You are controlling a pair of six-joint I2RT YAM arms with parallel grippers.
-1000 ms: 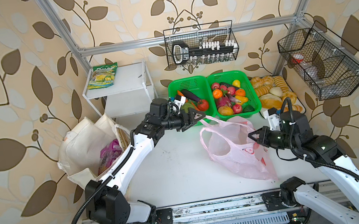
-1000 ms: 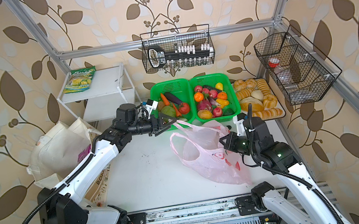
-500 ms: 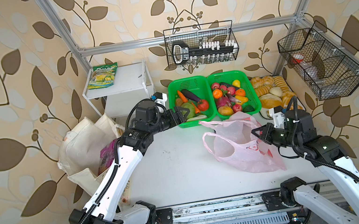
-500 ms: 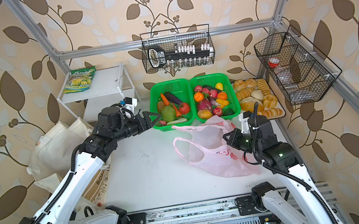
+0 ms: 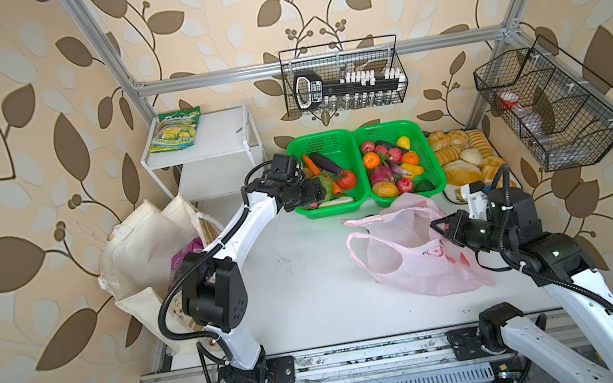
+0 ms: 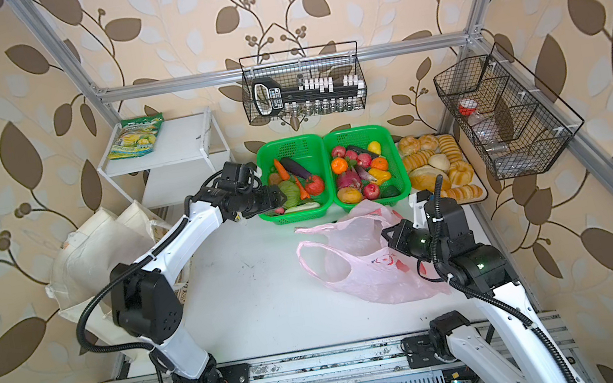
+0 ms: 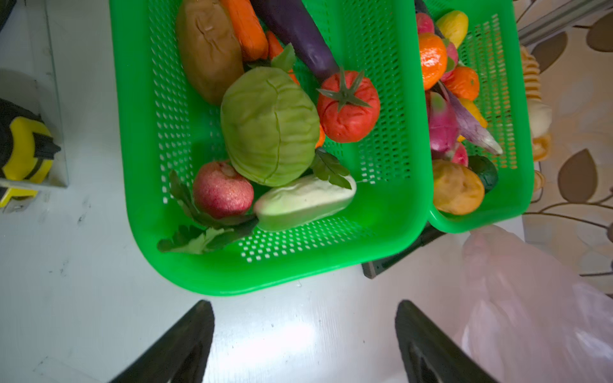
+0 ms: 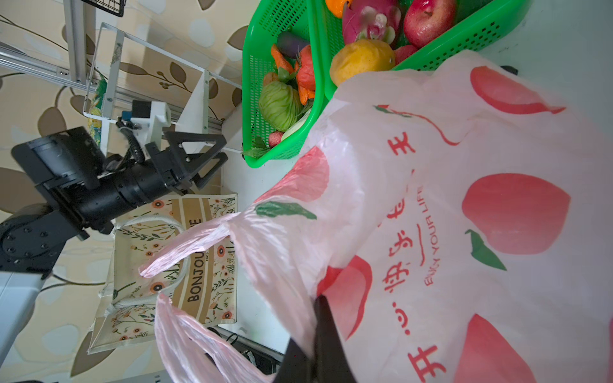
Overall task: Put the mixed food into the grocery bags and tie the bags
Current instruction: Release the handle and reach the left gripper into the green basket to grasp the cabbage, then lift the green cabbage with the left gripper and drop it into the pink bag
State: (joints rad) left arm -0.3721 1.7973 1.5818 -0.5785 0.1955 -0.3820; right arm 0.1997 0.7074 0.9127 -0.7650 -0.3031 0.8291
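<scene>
Leaf-print wallpaper closes in a white tabletop (image 5: 303,285), and my left gripper (image 7: 303,308) hangs over it with jaws spread wide and empty, just short of the near rim of the left green basket (image 7: 132,139). My right gripper (image 8: 323,318) is pinched shut on a fold of the pink plastic bag (image 5: 413,263), which lies slumped on the table in front of the baskets with its handles loose. I judge the pick in hand to be the green cabbage (image 7: 268,126). It sits mid-basket with the red tomato (image 7: 348,106) touching one side and the brown potato (image 7: 209,49) just beside the other. To do it well I should move forward over it, straddle its widest part and close gently, so the neighbours are not dragged along. My right side should hold the bag's mouth up and open. The canvas tote (image 5: 145,245) sits beside the table's left edge, with the purple grape-print packet (image 5: 184,251) showing inside. Its other contents are hidden, and I see no teal packet or can. In both top views my wrist covers the left fingertips. Plastic film buries the right ones, so I cannot tell how much bag I hold.
</scene>
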